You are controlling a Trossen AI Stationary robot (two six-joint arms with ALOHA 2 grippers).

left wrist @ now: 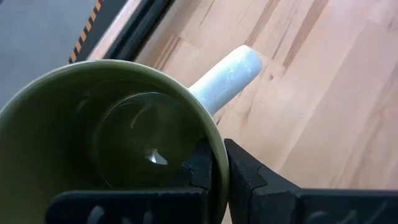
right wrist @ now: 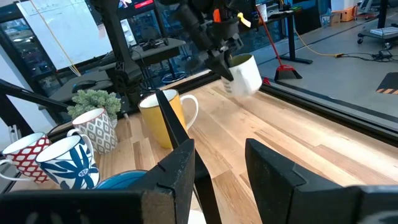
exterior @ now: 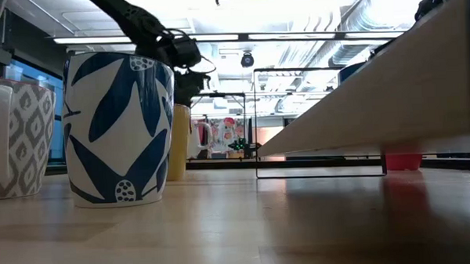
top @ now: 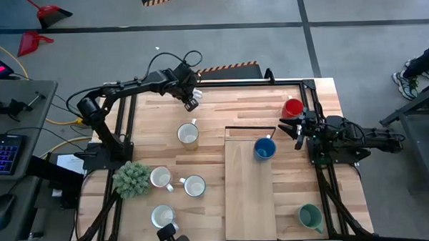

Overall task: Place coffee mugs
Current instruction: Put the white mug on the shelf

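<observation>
My left gripper [top: 191, 98] is over the table's far side, left of centre, shut on a mug [left wrist: 124, 137] that is olive green inside and white outside [right wrist: 244, 73]. My right gripper [top: 298, 126] waits open at the table's right side, between the red mug [top: 293, 107] and the blue mug [top: 264, 149], touching neither. Both stand on their bases. A teal green mug [top: 310, 216] stands near the right near corner. A yellow mug [top: 188, 135] and three white patterned mugs [top: 161, 177] [top: 194, 185] [top: 163, 216] stand on the left half. My left gripper pinches the mug's rim wall [left wrist: 217, 163], one finger [left wrist: 199, 165] inside the cup and one [left wrist: 245, 174] outside. The white handle [left wrist: 225, 73] sticks out to the side of the grip. The mug [right wrist: 244, 73] hangs tilted and lifted clear of the table.
A bushy green plant [top: 131, 178] stands at the table's left edge beside the white mugs. A raised wooden board [top: 249, 191] with a thin black frame [top: 250, 128] runs from the table's centre to its near edge. A person's shoes [top: 406, 81] show beyond the right side.
</observation>
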